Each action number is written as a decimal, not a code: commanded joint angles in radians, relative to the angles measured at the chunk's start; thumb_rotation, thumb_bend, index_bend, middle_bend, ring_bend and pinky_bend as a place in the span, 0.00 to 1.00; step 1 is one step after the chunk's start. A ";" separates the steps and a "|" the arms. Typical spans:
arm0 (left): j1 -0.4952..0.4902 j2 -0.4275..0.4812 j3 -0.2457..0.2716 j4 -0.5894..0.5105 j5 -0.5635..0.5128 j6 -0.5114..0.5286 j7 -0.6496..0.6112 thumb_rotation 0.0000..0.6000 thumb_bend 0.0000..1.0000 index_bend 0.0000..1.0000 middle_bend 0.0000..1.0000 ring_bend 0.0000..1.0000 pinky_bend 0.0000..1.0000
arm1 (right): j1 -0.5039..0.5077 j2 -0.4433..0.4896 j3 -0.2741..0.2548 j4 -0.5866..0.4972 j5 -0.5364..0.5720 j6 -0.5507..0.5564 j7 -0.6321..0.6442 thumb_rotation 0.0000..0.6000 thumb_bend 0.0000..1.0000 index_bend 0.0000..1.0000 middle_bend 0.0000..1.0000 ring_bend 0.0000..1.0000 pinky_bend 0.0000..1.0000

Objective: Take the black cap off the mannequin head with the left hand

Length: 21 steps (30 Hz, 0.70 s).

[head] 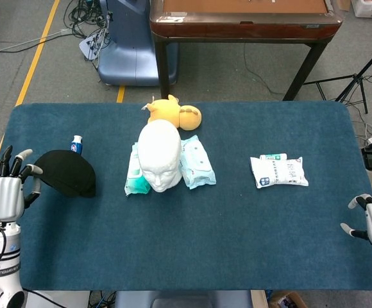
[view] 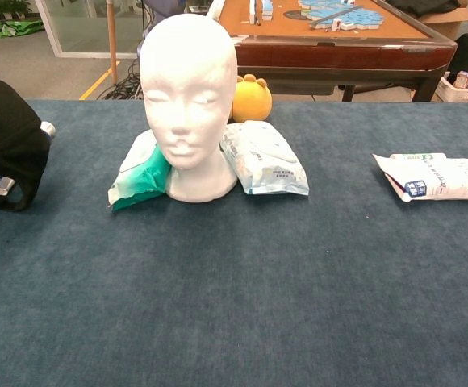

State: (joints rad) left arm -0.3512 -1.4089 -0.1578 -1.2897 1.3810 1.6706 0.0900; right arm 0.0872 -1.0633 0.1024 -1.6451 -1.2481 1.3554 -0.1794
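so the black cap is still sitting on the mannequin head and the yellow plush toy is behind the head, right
Not quite. The black cap is off the mannequin head: the head view shows it held above the table at the far left, in the left hand, and the head is bare. The yellow plush toy is indeed behind the head.

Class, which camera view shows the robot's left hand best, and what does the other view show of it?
The head view: the left hand shows whole at the table's left edge, fingers by the black fabric cap. The chest view shows only the cap, no hand.
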 commanded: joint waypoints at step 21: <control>0.174 0.275 0.185 -0.419 0.091 -0.044 0.369 1.00 0.47 0.68 0.23 0.05 0.17 | 0.004 -0.004 -0.001 -0.003 0.003 0.000 -0.014 1.00 0.07 0.48 0.39 0.30 0.37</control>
State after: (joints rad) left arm -0.1921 -1.1819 0.0022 -1.6436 1.4773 1.6618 0.4027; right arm 0.0911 -1.0674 0.1011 -1.6485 -1.2453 1.3557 -0.1932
